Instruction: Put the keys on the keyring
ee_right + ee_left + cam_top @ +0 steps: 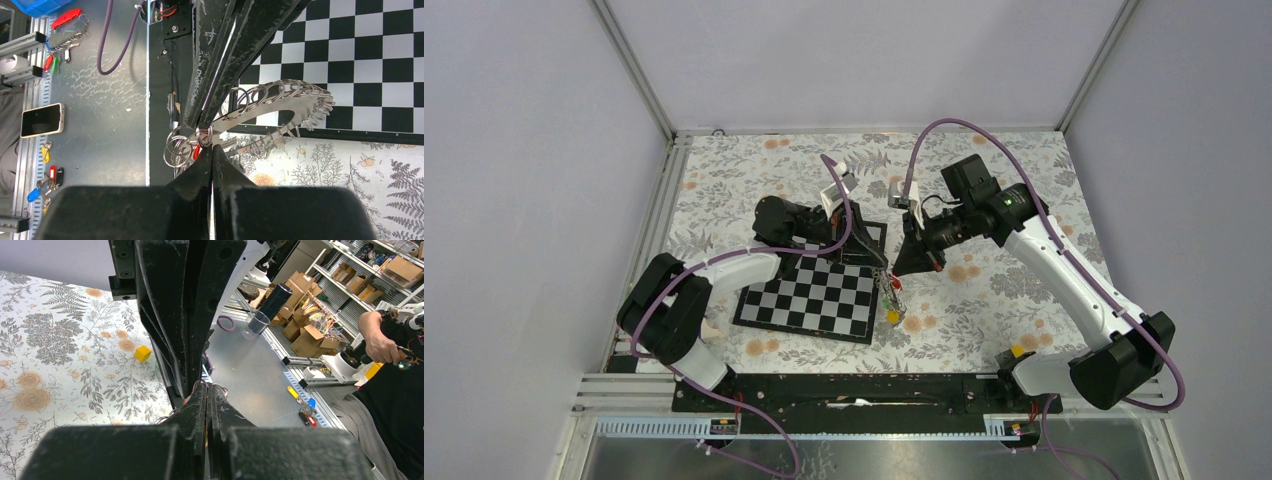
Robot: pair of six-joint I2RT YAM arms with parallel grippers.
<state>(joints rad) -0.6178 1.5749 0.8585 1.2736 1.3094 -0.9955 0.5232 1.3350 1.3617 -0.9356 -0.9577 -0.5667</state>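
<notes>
Two arms: they meet over the right edge of the black-and-white chessboard (809, 295)
Your left gripper (206, 392): fingers pressed together, apparently clamped on the large flat grey metal keyring (280, 107)
Your right gripper (212, 150): fingers together, clamped on the tiny metal keys (196, 150) at a red tag, beside the keyring's end
Keyring: held in the air, small split rings threaded along it
Keys: they dangle below both grippers, yellow plastic tag lowest

the flowered table (1024, 160) before me carries a chessboard (809, 295) — and, apart from it, one small yellow block (142, 353).
</notes>
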